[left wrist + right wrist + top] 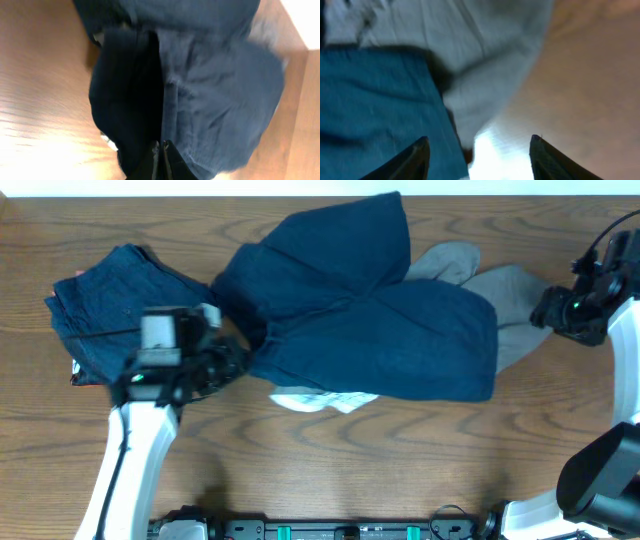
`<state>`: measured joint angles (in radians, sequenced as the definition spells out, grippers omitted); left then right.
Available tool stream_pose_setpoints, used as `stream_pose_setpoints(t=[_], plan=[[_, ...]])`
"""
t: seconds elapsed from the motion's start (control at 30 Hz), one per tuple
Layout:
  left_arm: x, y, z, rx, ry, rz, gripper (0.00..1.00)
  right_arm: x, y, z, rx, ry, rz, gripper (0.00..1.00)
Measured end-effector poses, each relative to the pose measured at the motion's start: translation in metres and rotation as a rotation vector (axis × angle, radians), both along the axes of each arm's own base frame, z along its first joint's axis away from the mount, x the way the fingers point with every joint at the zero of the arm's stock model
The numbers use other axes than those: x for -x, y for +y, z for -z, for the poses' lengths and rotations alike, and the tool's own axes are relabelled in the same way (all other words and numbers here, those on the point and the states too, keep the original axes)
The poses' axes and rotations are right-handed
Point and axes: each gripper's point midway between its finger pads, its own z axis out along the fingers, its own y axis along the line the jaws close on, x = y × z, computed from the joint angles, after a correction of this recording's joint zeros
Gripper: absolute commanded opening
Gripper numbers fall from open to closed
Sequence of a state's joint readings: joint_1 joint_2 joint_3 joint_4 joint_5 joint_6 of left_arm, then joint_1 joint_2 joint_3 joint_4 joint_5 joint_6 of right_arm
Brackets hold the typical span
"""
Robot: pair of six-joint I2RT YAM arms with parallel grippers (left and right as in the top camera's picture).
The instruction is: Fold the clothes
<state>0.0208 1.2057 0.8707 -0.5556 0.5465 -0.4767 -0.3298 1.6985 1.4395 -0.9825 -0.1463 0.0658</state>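
the left arm [135, 445] reaches forward from its base, wrist turned inward, and the left gripper [161, 159] has its fingers pressed nearly together. the right arm [628, 340] bends inward, the right gripper [480, 157] partly open, well above the table.

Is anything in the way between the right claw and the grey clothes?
Nothing visible. The open right gripper sits just beside the grey garment. The blue shorts only cover its far side.

A brown wood-grain table [400, 470] spans the view. A black rail [330, 530] with green bits runs along its near edge, a white strip [200, 186] along the far one.
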Motion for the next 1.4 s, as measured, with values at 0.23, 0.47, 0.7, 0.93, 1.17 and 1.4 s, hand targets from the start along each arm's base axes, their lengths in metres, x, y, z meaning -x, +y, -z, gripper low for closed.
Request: stream_pose_setpoints(t=[0.23,0.47,0.7,0.93,1.17,1.4], plan=[[0.005,0.006,0.007,-0.006,0.039,-0.015,0.06,0.004,0.015,0.054,-0.074,-0.009,-0.011,0.83],[0.005,0.006,0.01,-0.005,0.054,-0.014,0.06,0.014,0.023,0.118,-0.12,0.063,0.007,0.91],[0.011,0.003,0.013,-0.007,0.081,-0.003,0.06,0.002,0.022,0.135,-0.142,0.059,0.08,0.88],[0.019,-0.02,0.03,-0.049,0.124,0.079,0.06,-0.003,0.019,0.134,-0.148,0.045,0.124,0.67],[0.021,-0.046,0.077,-0.093,0.221,0.177,0.06,-0.002,0.021,0.139,-0.162,0.053,0.141,0.04],[0.011,-0.052,0.119,-0.112,0.285,0.2,0.07,0.0,0.02,0.14,-0.159,0.06,0.148,0.01]])
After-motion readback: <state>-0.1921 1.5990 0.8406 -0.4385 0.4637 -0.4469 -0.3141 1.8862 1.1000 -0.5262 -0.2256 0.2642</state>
